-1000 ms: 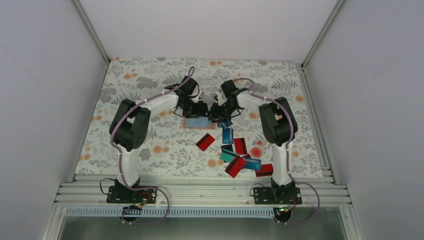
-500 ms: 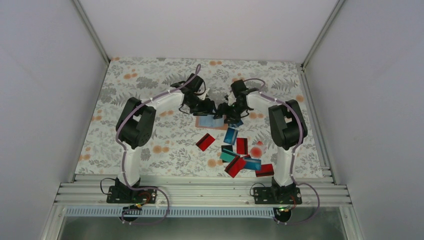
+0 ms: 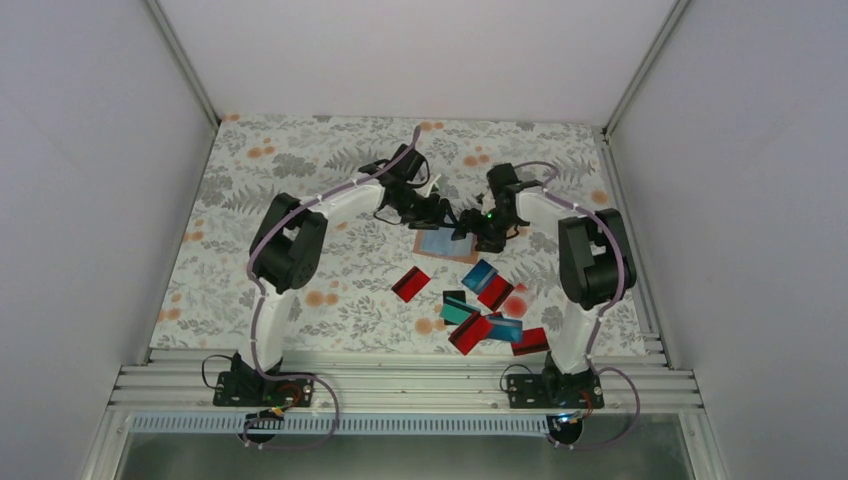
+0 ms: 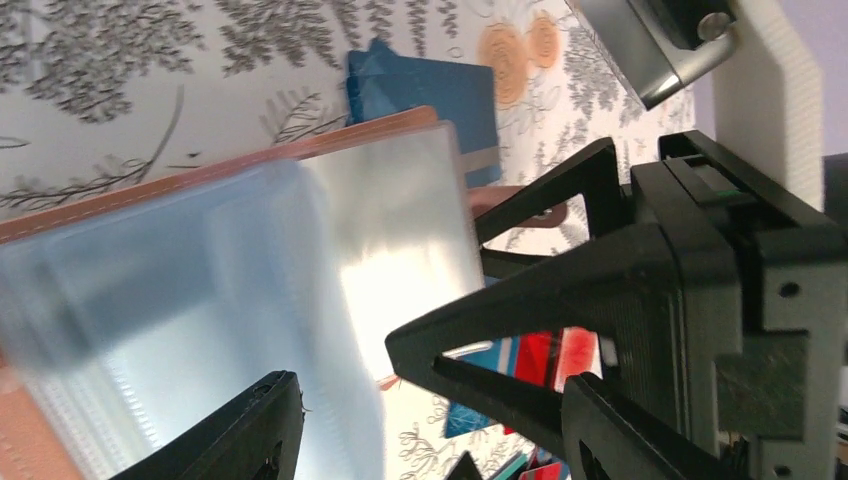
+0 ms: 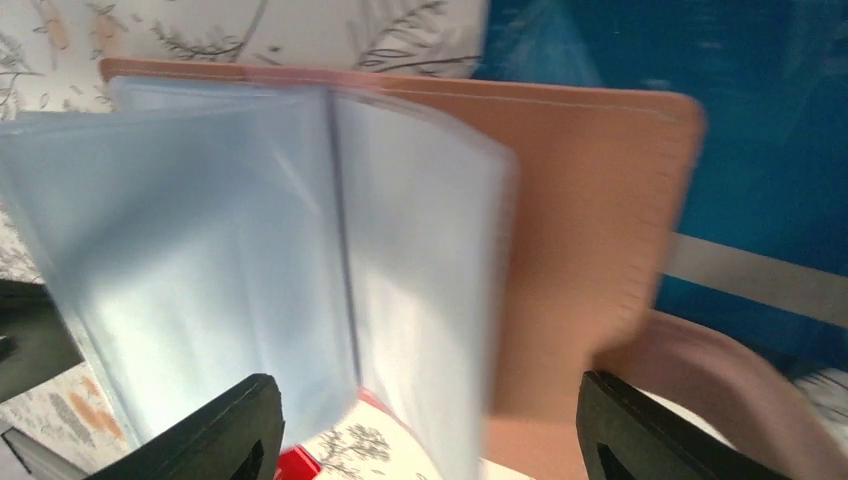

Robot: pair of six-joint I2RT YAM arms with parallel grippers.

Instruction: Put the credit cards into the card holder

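One floral-print table (image 3: 210,250) fills the top view. Two arms reach in from 6 o'clock, the left arm (image 3: 290,245) and the right arm (image 3: 590,260) bending toward each other over its middle.

The holder (image 3: 445,245) lies flat there, a little toward 3 from the table's centre, and it is opened out. From above it is only a pale patch with a tan rim. The wrist views add what that view hides: clear plastic sleeves (image 5: 250,250) fanned over a tan cover, and a tan tab (image 5: 690,370) at one edge. They also show a blue card (image 4: 430,90) lying half covered under the holder's corner, which the top view does not resolve.

The cards (image 3: 480,310) lie loose at 5 o'clock of the holder and apart from it. They are blue, teal and red, and several overlap. A lone red card (image 3: 411,284) sits at 7 o'clock.

The left gripper (image 3: 440,212) hangs at 12 o'clock of the holder and the right gripper (image 3: 473,232) at 2 o'clock, near each other. In the left wrist view the left gripper's fingers (image 4: 250,430) stand wide apart above the sleeves, clamping nothing, and the right gripper's black fingers show between them. In the right wrist view that gripper's fingers (image 5: 230,430) are likewise spread. The holder lies between them unpinched; I cannot tell whether they touch it.
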